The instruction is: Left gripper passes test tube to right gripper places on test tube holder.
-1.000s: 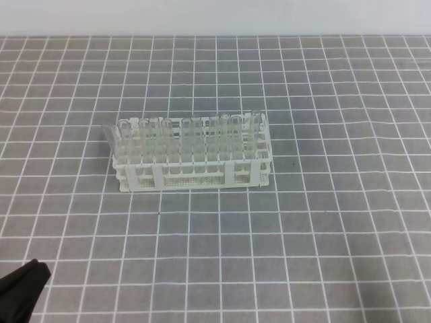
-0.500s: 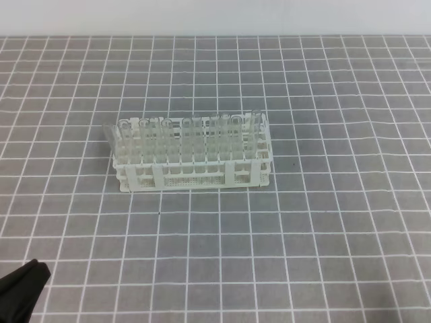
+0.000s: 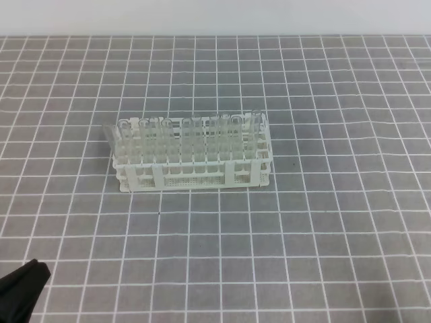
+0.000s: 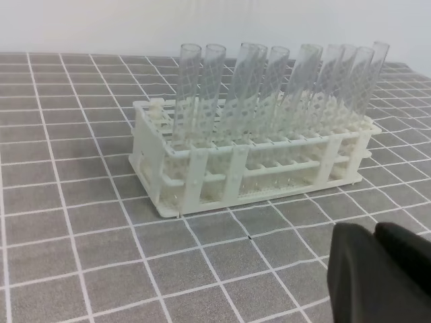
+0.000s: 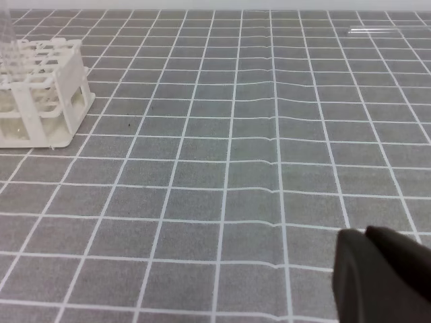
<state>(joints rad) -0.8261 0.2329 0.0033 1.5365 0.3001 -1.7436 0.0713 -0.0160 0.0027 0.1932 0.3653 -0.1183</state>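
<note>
The white test tube holder [image 3: 192,168] stands mid-table with several clear tubes upright in its front row; one tube at its left end leans outward. In the left wrist view the test tube holder [image 4: 202,175] is close ahead, and my left gripper [image 4: 374,232] shows at the bottom right with its black jaws together and nothing in them. In the high view the left gripper [image 3: 27,279] is only a black tip in the bottom left corner. A clear test tube [image 5: 374,30] lies flat on the mat, far from my right gripper [image 5: 367,235], whose jaws are together and hold nothing.
A grey mat with a white grid [image 3: 303,235] covers the table up to a pale wall at the back. In the right wrist view the rack's end [image 5: 54,101] sits at the far left.
</note>
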